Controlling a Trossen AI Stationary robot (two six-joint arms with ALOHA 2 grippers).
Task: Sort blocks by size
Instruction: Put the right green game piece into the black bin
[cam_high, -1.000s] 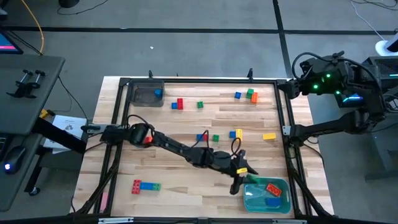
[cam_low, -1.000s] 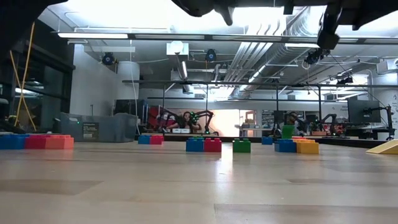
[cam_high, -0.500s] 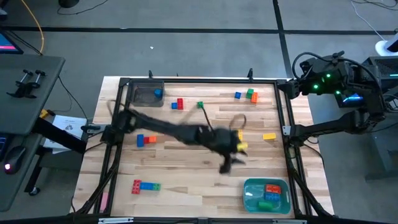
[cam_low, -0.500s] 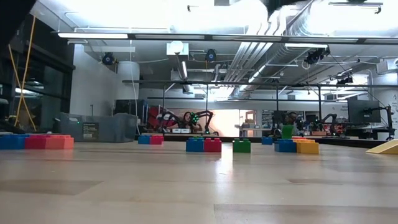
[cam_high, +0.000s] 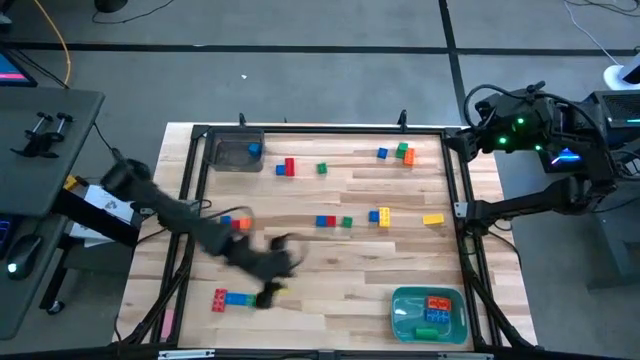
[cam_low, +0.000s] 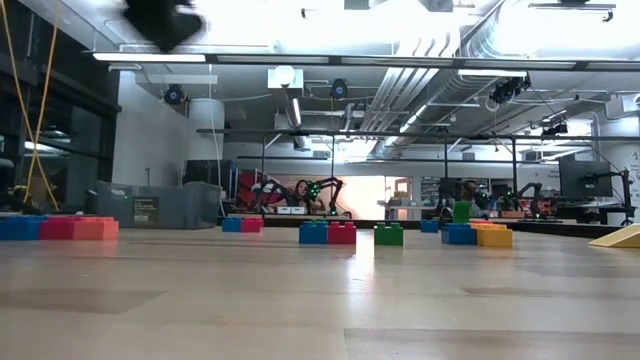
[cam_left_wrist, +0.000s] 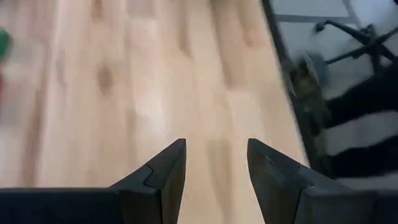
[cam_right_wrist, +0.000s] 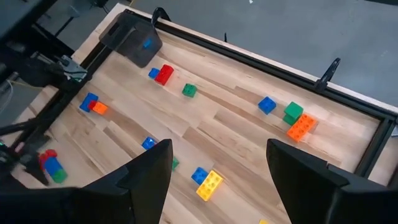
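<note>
Blocks (cam_high: 332, 221), small studded plastic bricks, lie scattered over the pale wood table (cam_high: 330, 280), mostly beyond the left gripper (cam_high: 268, 291), with a red-blue-green row (cam_high: 233, 298) just beside it and more in the teal bin (cam_high: 429, 313) and grey bin (cam_high: 236, 152). The left gripper's dark fingers (cam_left_wrist: 163, 174) are spread with nothing between them, over bare planks near the table's front edge. The right gripper (cam_right_wrist: 219, 171) hangs spread and empty off the table's right rear corner, outside the black frame (cam_high: 463, 215).

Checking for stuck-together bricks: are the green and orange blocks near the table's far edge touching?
Touching. The right wrist view shows the green block pressed against the orange block with no gap.
</note>
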